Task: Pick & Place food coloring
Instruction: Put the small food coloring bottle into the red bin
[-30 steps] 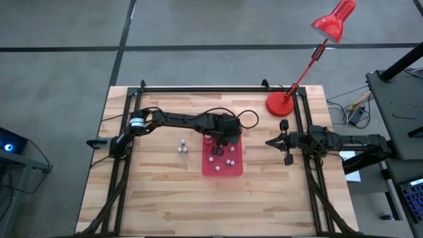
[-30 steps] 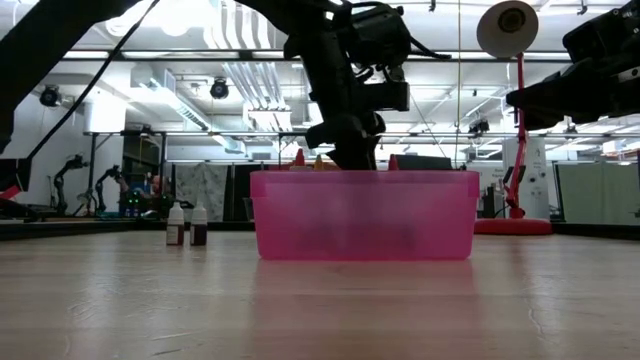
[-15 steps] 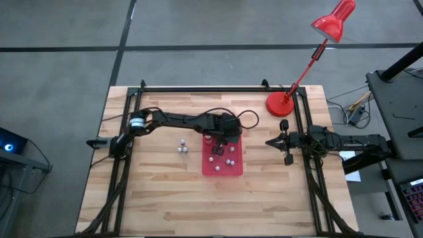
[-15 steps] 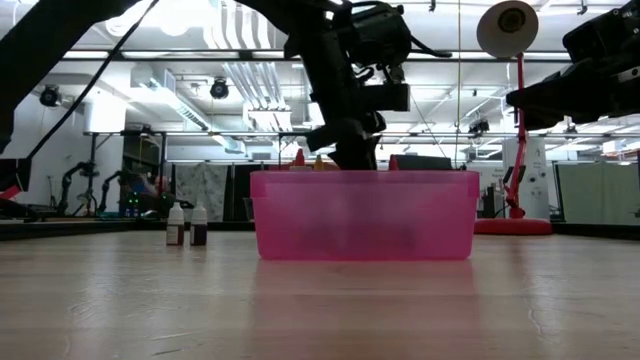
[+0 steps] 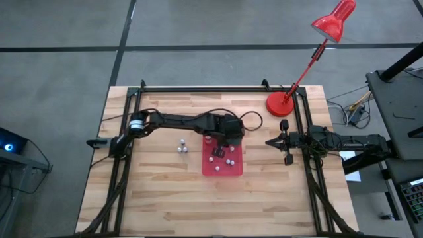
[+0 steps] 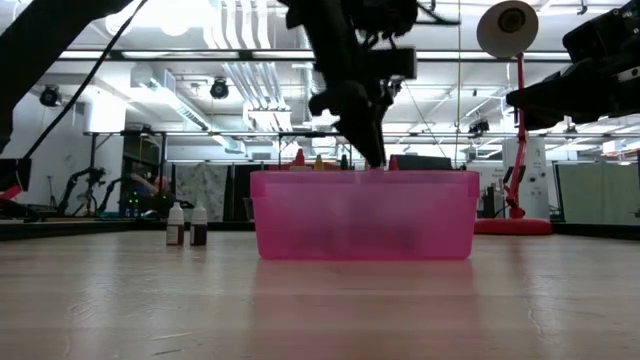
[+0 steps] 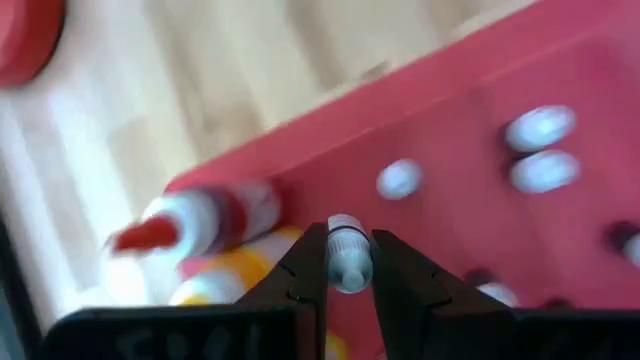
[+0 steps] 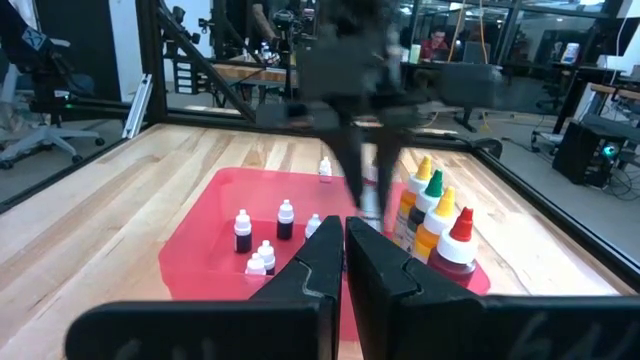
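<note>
The red tray [image 5: 232, 171] lies mid-table with several tiny white-capped food coloring bottles [image 5: 217, 152] standing in it. Three more bottles [image 5: 182, 146] stand on the wood to its left, two of them also seen in the low view [image 6: 187, 225]. My left gripper [image 5: 227, 137] hangs over the tray's far part, shut on one small bottle [image 7: 347, 252]. In the low view its fingertips [image 6: 376, 158] are just above the tray's rim [image 6: 365, 175]. My right gripper [image 5: 269, 141] waits shut at the table's right edge. My left gripper pinches a tiny bottle just below its pale cap [image 7: 347, 232] between the two fingers [image 7: 308, 268]. It comes from above, slanting down. The bottle is lifted clear over the tray floor [image 7: 470, 230] and sits roughly upright in the hold.
Taller squeeze bottles with orange, green and red tips [image 8: 432, 215] stand along the tray's far side, close to my left gripper [image 8: 362, 185]. The red desk lamp's round base [image 5: 281, 104] sits at the far right corner. Bare wood lies near the front edge.
My left gripper has risen out of the tray to about rim height and shifted a little toward the table's right, tipping as it went. The bottles in the tray and on the wood have stayed put.
</note>
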Available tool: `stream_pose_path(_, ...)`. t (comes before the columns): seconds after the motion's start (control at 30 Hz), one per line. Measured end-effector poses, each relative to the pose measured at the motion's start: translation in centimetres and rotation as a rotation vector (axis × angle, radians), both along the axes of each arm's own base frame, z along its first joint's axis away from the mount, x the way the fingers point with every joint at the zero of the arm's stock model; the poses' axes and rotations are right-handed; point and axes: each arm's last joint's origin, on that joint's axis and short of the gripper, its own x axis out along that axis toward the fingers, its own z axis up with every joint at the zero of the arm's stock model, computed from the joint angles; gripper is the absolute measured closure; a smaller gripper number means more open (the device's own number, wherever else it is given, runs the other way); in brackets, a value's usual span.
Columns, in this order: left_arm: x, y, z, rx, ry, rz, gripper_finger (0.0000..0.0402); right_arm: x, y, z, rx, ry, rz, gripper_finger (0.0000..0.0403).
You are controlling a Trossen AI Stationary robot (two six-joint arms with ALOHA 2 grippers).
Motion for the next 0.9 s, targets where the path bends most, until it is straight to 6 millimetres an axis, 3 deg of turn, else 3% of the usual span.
stream_pose_path(0.3,-0.2,-3.5,0.1,-0.047,0.022,-0.094,0.0367,0.0,0.0,0.0,0.000,0.000,0.000,0.0394)
stream_pose_path(0.9,-1.3,-5.1,-3.5,-0.129,0.142,-0.085,0.0367,0.0,0.0,0.0,-0.001,0.000,0.000,0.0394)
